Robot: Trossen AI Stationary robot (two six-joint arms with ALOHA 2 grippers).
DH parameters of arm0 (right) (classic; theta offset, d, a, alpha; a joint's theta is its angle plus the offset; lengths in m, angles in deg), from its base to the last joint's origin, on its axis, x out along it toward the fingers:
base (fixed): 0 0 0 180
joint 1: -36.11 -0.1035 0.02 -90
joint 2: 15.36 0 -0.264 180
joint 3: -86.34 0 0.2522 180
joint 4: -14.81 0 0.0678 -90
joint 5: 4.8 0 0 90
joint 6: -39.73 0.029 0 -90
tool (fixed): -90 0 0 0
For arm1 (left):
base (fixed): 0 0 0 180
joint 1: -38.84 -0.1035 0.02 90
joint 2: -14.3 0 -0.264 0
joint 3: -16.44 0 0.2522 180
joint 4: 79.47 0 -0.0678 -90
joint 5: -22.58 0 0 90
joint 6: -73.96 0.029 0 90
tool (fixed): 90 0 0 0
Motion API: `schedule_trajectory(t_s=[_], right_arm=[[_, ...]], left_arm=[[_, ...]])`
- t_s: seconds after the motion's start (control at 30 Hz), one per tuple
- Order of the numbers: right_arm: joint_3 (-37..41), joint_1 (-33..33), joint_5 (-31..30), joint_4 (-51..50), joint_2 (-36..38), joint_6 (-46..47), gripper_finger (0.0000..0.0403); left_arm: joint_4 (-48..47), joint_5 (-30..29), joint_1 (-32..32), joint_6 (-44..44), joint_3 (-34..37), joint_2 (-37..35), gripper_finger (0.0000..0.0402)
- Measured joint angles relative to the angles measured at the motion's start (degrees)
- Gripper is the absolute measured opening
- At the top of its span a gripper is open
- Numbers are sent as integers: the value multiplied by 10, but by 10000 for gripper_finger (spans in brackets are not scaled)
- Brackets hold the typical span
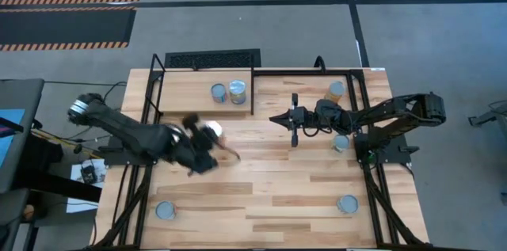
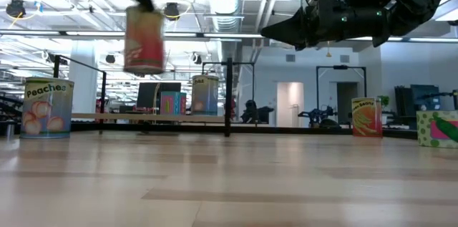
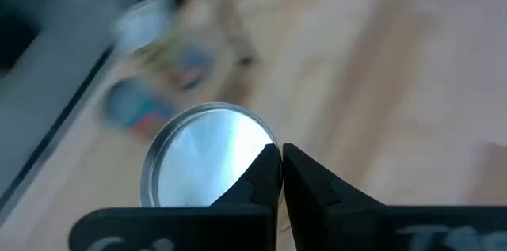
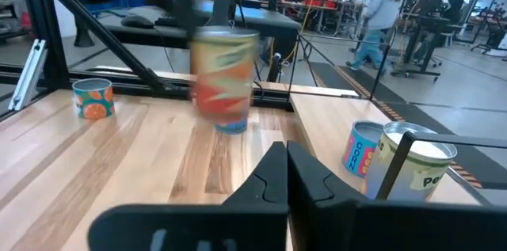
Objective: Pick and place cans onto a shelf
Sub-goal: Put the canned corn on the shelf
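Observation:
My left gripper (image 1: pixel 207 142) is shut on a can with an orange-red label (image 2: pixel 144 39), lifted above the table's middle left. Its silver lid (image 3: pixel 202 156) shows in the left wrist view. My right gripper (image 1: pixel 277 119) is shut and empty, raised over the table's middle, pointing left (image 4: pixel 281 160). The shelf (image 1: pixel 190 96), a light-wood board in black rods, stands at the far left with two cans (image 1: pixel 218 91) (image 1: pixel 236 90) upright on it. More cans stand on the table at the far right (image 1: pixel 337 91), the right (image 1: pixel 341 142), the near left (image 1: pixel 165 210) and the near right (image 1: pixel 347 203). My left gripper meets the can at its top rim (image 3: pixel 257 142), on one side of the lid; its own fingers (image 3: pixel 265 176) hide the exact hold. It comes slanting down from the table's left. The can hangs upright below it (image 4: pixel 226 77), clear of the table.
Black frame rods (image 1: pixel 150 85) run round the table's edges and the shelf. A dark grille (image 1: pixel 212 58) lies behind the shelf. Bare planks lie between the arms and the near edge. A person (image 4: pixel 379 13) walks in the room beyond the table.

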State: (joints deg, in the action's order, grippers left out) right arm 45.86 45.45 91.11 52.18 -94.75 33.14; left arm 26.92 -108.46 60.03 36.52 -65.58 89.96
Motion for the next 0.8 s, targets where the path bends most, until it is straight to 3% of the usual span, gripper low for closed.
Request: schedule_trajectory(t_s=[0.13,0.33,0.57,0.8], right_arm=[[0,0,0,3,0,2,8],[0,0,0,3,0,6,8],[0,0,0,4,0,5,8],[0,0,0,3,0,2,8]], left_arm=[[4,-3,-83,-10,69,-78,0],[116,38,-254,109,172,-152,0],[223,147,-427,234,207,-143,0],[271,192,-486,273,207,-107,0]])
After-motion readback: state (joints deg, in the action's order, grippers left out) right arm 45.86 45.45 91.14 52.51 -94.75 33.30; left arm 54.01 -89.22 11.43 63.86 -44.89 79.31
